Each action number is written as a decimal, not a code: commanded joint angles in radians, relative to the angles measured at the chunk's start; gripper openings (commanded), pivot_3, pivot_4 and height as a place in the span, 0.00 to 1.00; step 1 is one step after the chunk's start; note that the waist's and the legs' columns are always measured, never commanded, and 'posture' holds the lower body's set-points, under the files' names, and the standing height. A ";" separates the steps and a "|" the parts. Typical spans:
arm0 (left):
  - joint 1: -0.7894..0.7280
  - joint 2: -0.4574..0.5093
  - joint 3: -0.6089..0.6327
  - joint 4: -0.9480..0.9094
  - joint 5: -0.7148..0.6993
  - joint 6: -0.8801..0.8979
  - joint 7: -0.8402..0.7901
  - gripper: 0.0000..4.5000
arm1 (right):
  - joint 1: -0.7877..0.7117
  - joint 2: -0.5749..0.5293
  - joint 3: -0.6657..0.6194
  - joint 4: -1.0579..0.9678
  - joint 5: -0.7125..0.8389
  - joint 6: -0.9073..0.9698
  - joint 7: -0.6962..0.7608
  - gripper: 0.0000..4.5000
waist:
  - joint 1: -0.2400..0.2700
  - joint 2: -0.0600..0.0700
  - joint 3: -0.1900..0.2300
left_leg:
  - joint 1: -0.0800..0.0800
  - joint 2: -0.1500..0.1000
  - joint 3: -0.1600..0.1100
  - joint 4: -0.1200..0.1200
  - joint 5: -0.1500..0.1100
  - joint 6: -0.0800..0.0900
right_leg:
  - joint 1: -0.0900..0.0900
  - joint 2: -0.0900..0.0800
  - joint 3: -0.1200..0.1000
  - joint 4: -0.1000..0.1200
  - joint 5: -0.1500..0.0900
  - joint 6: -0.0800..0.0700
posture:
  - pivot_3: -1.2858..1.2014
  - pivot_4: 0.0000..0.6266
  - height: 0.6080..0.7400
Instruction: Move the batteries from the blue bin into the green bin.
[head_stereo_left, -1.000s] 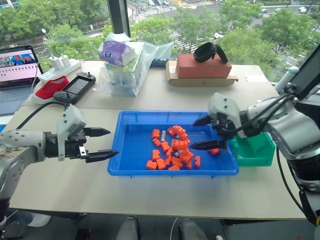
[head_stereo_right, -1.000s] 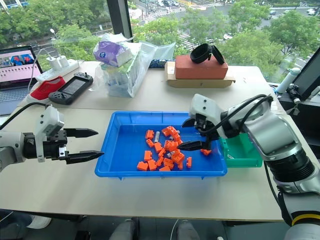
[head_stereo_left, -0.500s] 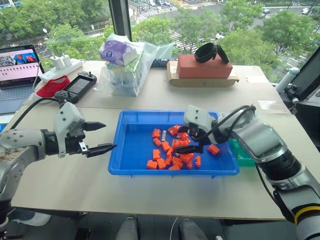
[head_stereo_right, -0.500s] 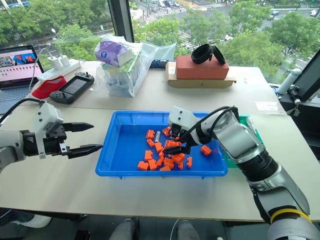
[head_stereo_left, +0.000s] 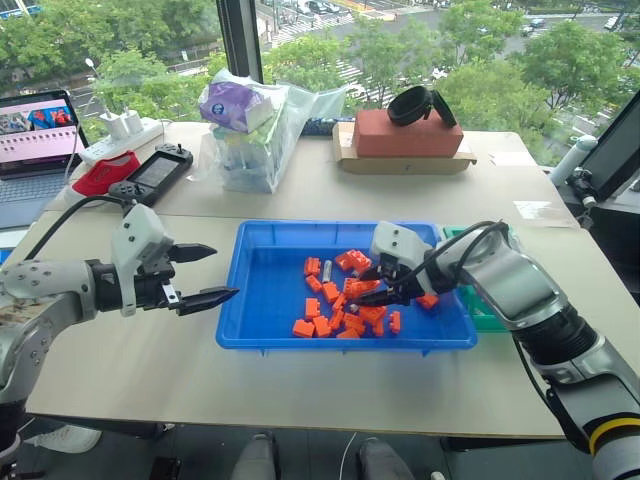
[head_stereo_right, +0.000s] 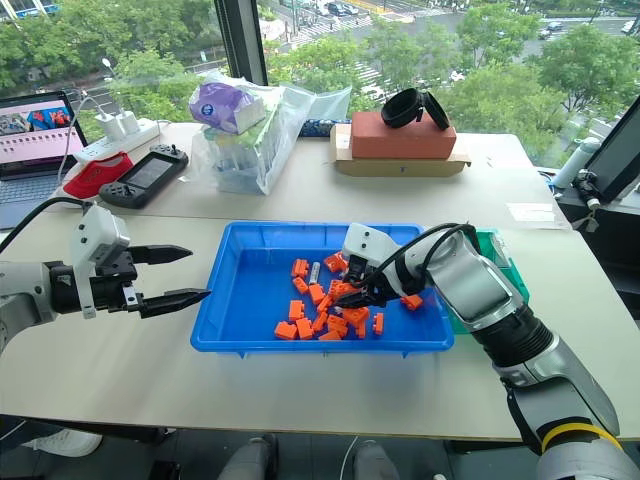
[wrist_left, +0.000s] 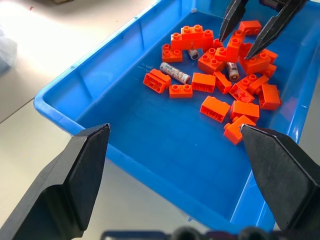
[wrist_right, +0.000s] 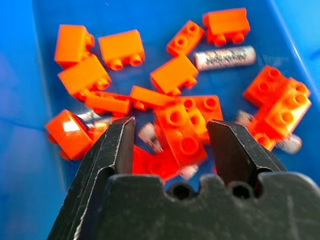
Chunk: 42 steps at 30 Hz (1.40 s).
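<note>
The blue bin sits mid-table with a pile of orange blocks. Slim silvery batteries lie among them: one bare battery beside the pile, another battery wedged between blocks, and a third battery partly under blocks. My right gripper is dipped into the pile, open, its fingers astride an orange block and that half-buried battery. My left gripper hovers open over the table, just outside the bin's left rim. The green bin stands right of the blue bin, mostly hidden by my right arm.
At the back of the table are a clear plastic bag of packets, a brick-red box on cardboard with a black strap on top, a game controller, a power strip and a laptop.
My right gripper came from above the bin's right side down and left into the block pile, and its fingers narrowed. The left gripper stayed put, open.
</note>
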 joint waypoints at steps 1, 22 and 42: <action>-0.016 0.011 0.022 -0.025 -0.004 -0.002 0.005 1.00 | -0.001 -0.003 -0.029 0.003 -0.021 -0.051 -0.002 0.60 | -0.001 0.000 0.000 | 0.000 0.000 0.000 0.000 0.000 0.000 | 0.000 0.000 0.000 0.000 0.000 0.000 | 0.52 0.24 0.99; -0.032 -0.001 -0.007 -0.008 0.010 -0.014 0.018 1.00 | -0.096 -0.164 -0.251 0.113 0.077 -0.113 0.149 0.10 | 0.006 0.000 0.000 | 0.000 0.000 0.000 0.000 0.000 0.000 | 0.000 0.000 0.000 -0.001 0.000 0.000 | 0.52 0.24 0.99; -0.076 -0.016 -0.051 0.015 0.040 -0.027 0.009 1.00 | -0.151 -0.098 -0.229 0.332 -0.090 -0.304 0.125 0.99 | -0.001 0.000 0.000 | 0.000 0.000 0.000 0.001 0.000 0.000 | 0.000 0.000 0.000 0.001 0.000 0.000 | 0.52 0.24 0.99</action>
